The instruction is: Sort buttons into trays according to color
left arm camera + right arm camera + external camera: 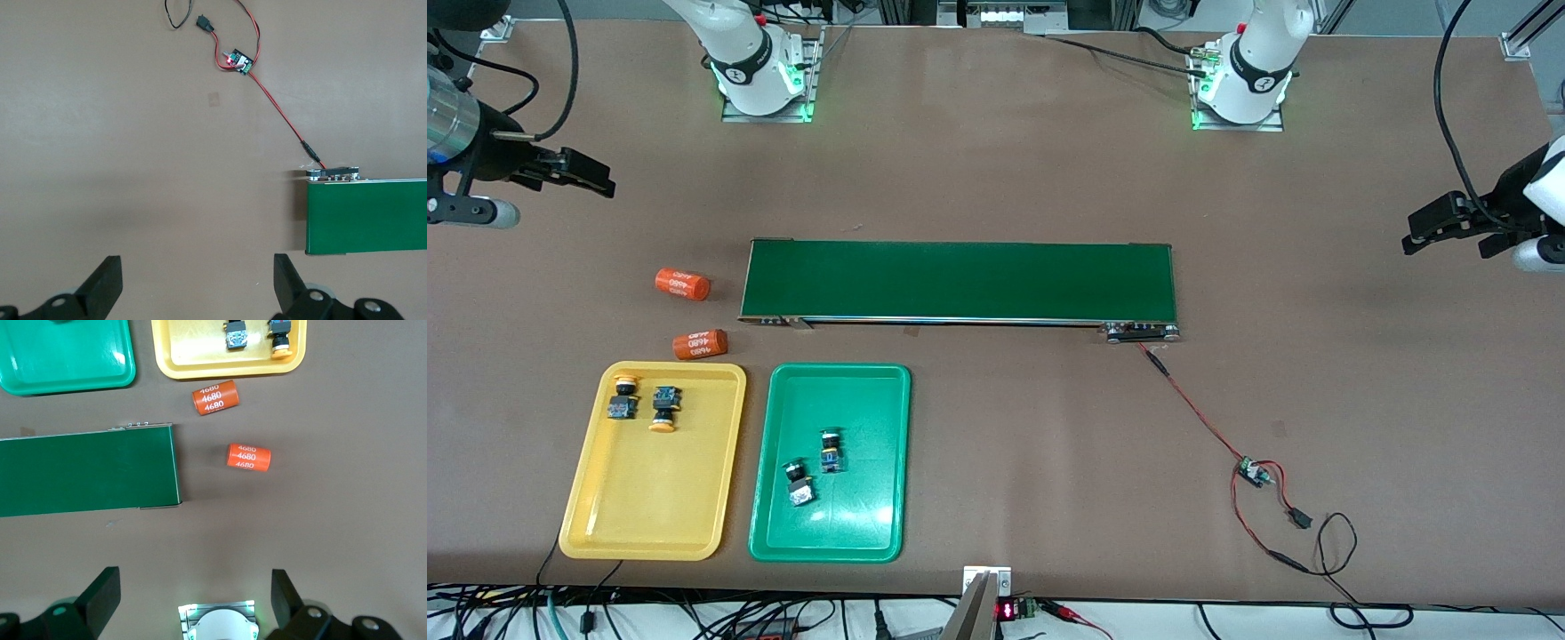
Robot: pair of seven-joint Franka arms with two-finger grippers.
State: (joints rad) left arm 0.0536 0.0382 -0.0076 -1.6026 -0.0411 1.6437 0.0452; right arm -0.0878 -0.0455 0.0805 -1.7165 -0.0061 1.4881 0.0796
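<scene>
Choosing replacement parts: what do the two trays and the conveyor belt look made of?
Yellow tray and green tray: probably moulded plastic, glossy, with light glare and rounded rims. Conveyor belt: seemingly matte rubber or PVC, flat dark green, hardly any glare.

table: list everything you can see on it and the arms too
yellow tray: one, yellow, toward the right arm's end, near the front camera
green tray: one, green, beside the yellow tray
yellow buttons: two, yellow caps on dark bodies, in the yellow tray
green buttons: two, green caps on dark bodies, in the green tray
orange cylinders: two, orange, marked 4680, on the table between the yellow tray and the belt's end
conveyor belt: one, dark green, mid table
circuit board: one, with red and black wires running to the belt
left end effector: open, empty, waiting above the table at its end
right end effector: open, empty, moving above the table
</scene>
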